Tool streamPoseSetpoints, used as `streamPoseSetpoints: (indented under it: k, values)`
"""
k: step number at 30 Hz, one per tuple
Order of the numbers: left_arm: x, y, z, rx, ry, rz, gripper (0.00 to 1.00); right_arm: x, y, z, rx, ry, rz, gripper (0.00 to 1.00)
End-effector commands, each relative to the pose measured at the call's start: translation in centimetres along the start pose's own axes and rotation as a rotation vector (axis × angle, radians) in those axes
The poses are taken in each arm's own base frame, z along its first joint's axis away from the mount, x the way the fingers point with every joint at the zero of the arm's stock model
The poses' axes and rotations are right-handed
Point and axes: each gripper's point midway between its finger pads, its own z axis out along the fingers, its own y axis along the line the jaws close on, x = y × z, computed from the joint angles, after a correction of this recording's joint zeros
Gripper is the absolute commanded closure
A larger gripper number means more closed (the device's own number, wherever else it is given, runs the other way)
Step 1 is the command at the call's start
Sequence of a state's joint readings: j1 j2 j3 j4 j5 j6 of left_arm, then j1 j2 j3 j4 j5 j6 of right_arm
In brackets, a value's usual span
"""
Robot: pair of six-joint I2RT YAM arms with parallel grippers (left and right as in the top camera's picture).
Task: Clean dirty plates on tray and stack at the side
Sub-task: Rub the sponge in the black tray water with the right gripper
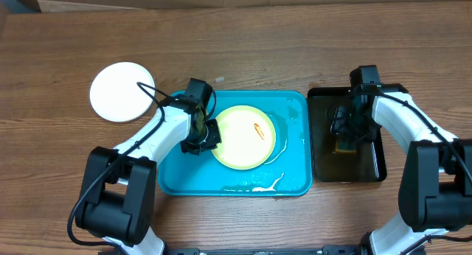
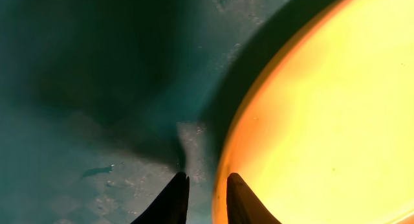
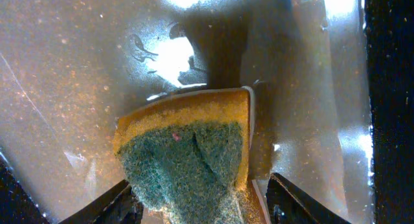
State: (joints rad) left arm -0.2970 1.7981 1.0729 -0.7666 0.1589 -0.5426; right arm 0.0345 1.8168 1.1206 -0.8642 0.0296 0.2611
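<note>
A pale yellow plate [image 1: 245, 135] with an orange-red smear lies in the turquoise tray [image 1: 295, 107]; a white streak, perhaps liquid or glare, shows on the tray by its right side [image 1: 279, 148]. A white plate [image 1: 122, 91] lies on the table to the upper left. My left gripper [image 1: 207, 134] is at the yellow plate's left edge. In the left wrist view its jaws [image 2: 206, 180] are nearly closed across the plate's rim [image 2: 323, 120]. My right gripper [image 1: 346, 131] is over the black tray [image 1: 372, 170], its jaws [image 3: 199, 201] around a yellow-green sponge [image 3: 184, 153].
White streaks of liquid lie on the turquoise tray's floor near its front edge [image 1: 262, 186]. The black tray's floor is wet [image 3: 77, 68]. The table's back edge runs along the top of the overhead view.
</note>
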Motion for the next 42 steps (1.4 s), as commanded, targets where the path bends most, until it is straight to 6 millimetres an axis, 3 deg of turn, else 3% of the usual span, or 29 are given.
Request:
streamPoseSetpoints:
  k: [1, 4, 15, 19, 25, 42]
  values:
    - [0.1, 0.2, 0.2, 0.029, 0.032, -0.009, 0.79, 0.0, 0.2, -0.1, -0.008, -0.007, -0.003, 0.38]
    - [0.0, 0.2, 0.1, 0.036, 0.034, -0.006, 0.83, 0.0, 0.2, -0.1, -0.008, -0.007, -0.003, 0.38]
    - [-0.7, -0.2, -0.2, 0.042, 0.011, 0.021, 0.82, 0.0, 0.2, -0.1, -0.009, -0.008, -0.003, 0.38]
    - [-0.6, -0.2, -0.2, 0.043, 0.01, 0.023, 0.89, -0.1, 0.2, -0.1, -0.009, -0.009, -0.003, 0.38]
    - [-0.6, -0.4, -0.2, 0.052, 0.012, 0.031, 0.83, -0.1, 0.3, -0.1, -0.01, -0.011, -0.003, 0.38]
    - [-1.4, -0.9, -1.0, 0.065, -0.027, 0.065, 0.81, -0.5, 0.4, -0.1, -0.015, -0.027, -0.003, 0.38]
